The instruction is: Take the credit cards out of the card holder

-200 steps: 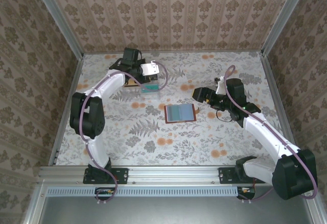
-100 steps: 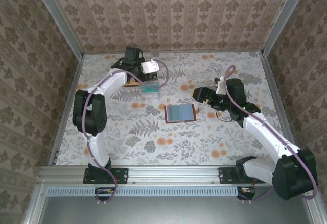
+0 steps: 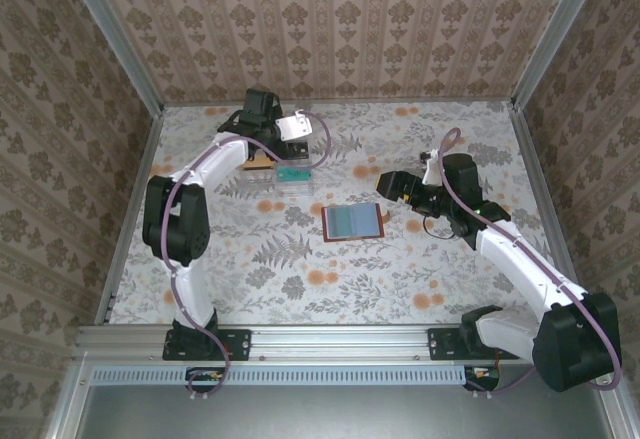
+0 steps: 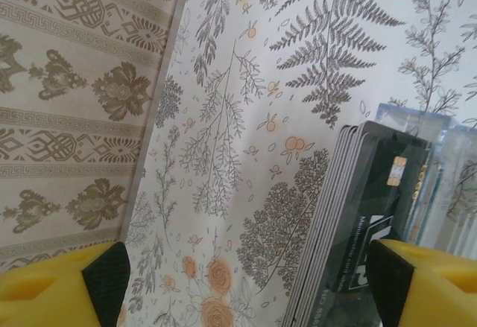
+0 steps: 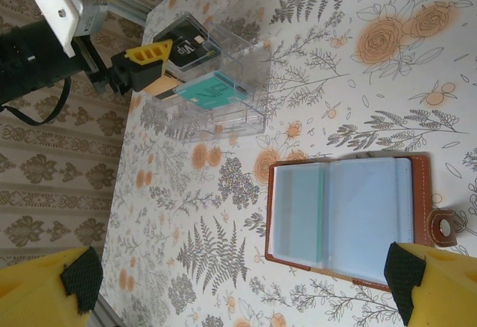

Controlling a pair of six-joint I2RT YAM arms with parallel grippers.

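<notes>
Left jaws and right jaws gape empty; the left jaws, close beside credit cards (image 4: 358, 208) standing in the clear tray (image 5: 250, 115), could topple them.

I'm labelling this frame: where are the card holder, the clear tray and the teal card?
card holder (image 5: 365, 208), right wrist view, on its blue-grey inside.
clear tray (image 5: 250, 65), right wrist view, on a bare clear wall.
teal card (image 5: 212, 88), right wrist view, on its face.
</notes>
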